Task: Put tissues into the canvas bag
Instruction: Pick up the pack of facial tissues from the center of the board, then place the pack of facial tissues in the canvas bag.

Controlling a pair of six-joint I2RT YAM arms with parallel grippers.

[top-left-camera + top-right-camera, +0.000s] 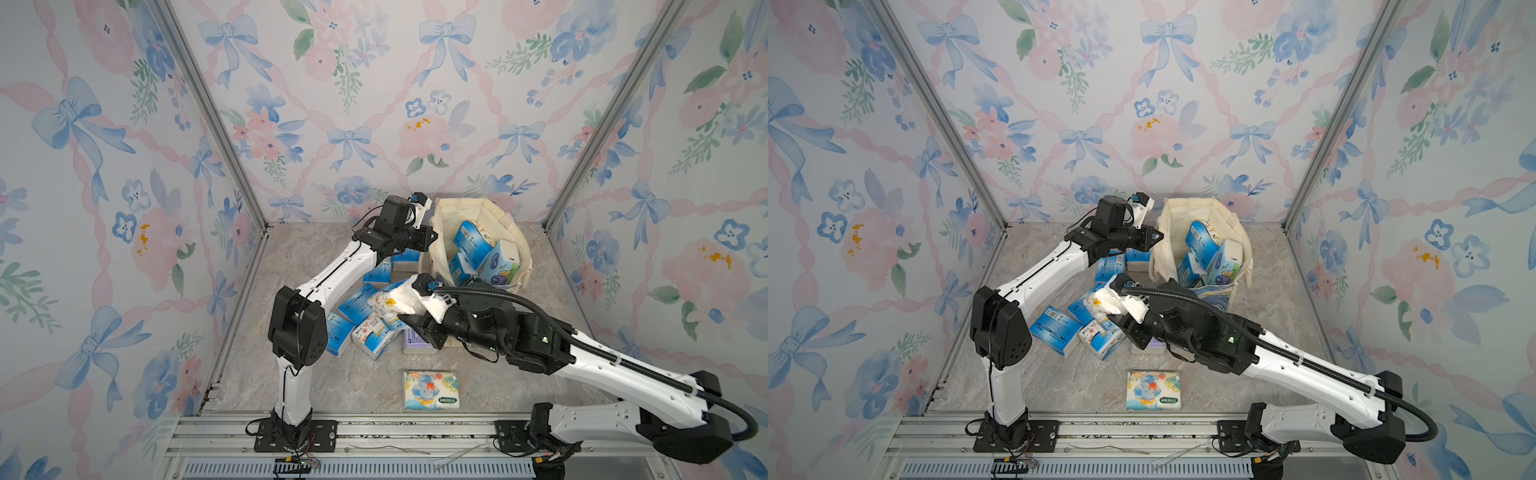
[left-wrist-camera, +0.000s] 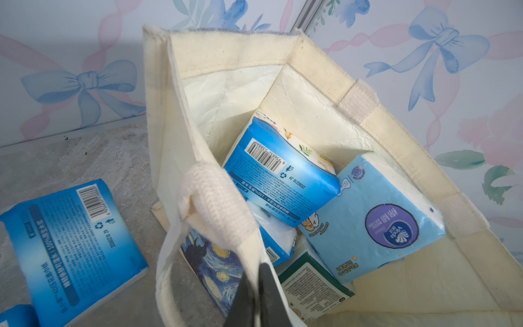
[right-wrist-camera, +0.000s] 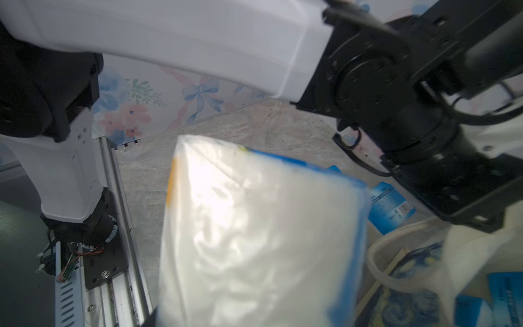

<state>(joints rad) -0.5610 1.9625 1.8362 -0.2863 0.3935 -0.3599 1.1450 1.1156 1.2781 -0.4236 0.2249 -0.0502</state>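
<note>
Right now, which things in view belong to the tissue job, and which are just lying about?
Job: canvas bag, bagged packs, held pack in right pincer, left pincer gripping bag rim, loose packs, cartoon-print pack.
Lying about: thin scraps on front rail, base wires.

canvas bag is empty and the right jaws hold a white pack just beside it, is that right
No, the canvas bag is not empty: the left wrist view shows several tissue packs already inside it. The right jaws do hold a white pack just beside it.
</note>
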